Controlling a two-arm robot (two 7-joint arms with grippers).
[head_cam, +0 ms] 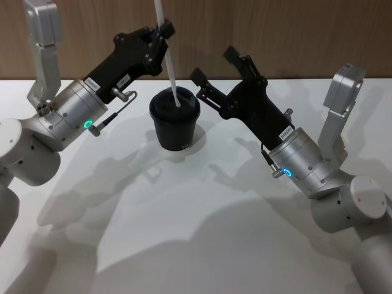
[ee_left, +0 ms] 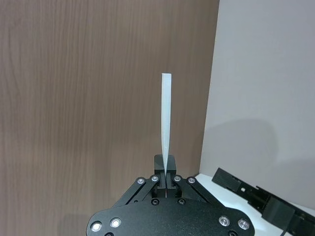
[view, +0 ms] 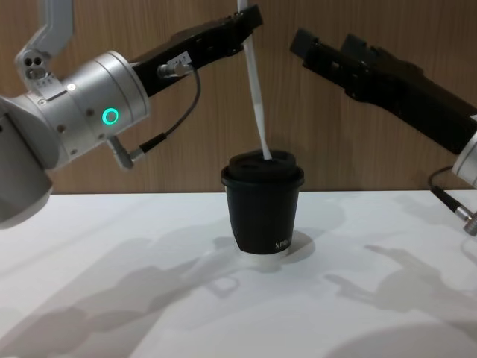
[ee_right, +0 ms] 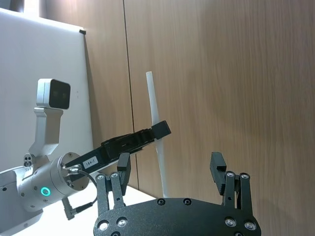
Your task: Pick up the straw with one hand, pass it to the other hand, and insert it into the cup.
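Left gripper [head_cam: 164,29] had its fingers pinched on the white straw [head_cam: 169,61], gripping it partway up its length; in the left wrist view the straw [ee_left: 166,123] rose from between the closed fingertips. The straw's lower end sat in the domed lid of the black paper cup [view: 263,212], the straw leaning slightly off vertical above it. The cup [head_cam: 175,119] stood upright on the white table [head_cam: 202,233], near the wood-panelled wall [view: 149,149]. Right gripper [head_cam: 215,66] hung just to the cup's right, above table level, fingers spread wide and holding nothing; its fingers [ee_right: 123,167] pointed towards the straw [ee_right: 156,128] without touching it.
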